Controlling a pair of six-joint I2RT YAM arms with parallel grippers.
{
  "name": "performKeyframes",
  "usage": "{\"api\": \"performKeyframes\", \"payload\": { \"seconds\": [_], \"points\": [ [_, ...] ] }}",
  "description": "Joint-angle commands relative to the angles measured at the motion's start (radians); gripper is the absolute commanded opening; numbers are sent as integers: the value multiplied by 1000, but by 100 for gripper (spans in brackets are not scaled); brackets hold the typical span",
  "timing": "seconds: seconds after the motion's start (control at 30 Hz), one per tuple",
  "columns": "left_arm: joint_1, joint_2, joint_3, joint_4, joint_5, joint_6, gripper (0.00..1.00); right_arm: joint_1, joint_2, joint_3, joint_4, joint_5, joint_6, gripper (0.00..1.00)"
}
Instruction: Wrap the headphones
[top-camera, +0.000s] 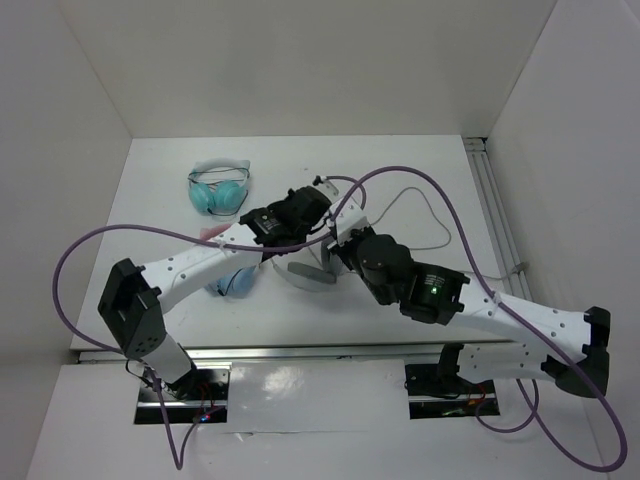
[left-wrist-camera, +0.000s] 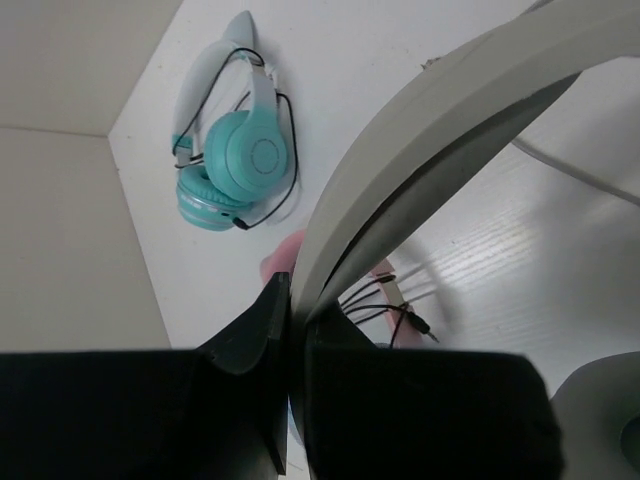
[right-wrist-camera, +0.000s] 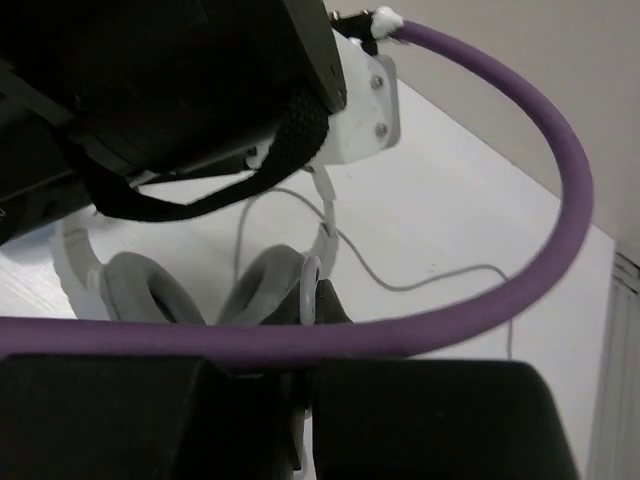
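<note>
The light grey-white headphones (top-camera: 300, 272) sit mid-table beneath both crossed arms. My left gripper (top-camera: 318, 222) is shut on their wide headband (left-wrist-camera: 440, 130), which runs up and right out of the jaws (left-wrist-camera: 297, 300). My right gripper (right-wrist-camera: 312, 295) is shut on the thin cable of the headphones; both grey ear cups (right-wrist-camera: 140, 290) show just beyond it. The rest of the thin grey cable (top-camera: 430, 215) loops loose over the table to the right, also visible in the right wrist view (right-wrist-camera: 420, 285).
A teal pair with a white headband (top-camera: 218, 188) lies at the back left. A pink-banded pair with blue ear cups (top-camera: 232, 282) lies under the left arm. A purple robot cable (right-wrist-camera: 500, 300) crosses the right wrist view. White walls enclose the table.
</note>
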Motion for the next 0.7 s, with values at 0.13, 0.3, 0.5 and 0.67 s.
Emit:
{"api": "performKeyframes", "payload": {
  "seconds": [0.13,0.3,0.5,0.67],
  "points": [
    [-53,-142,-9,81,49,109,0,16,-55,-21,103,242,-89,0],
    [-62,-195,-44,49,133,121,0,16,-162,-84,254,203,-129,0],
    [-62,-205,9,-48,387,112,0,-77,-195,-150,389,50,-161,2],
    [-93,-237,10,-85,462,112,0,-229,-124,-121,389,-84,-152,1]
  ]
}}
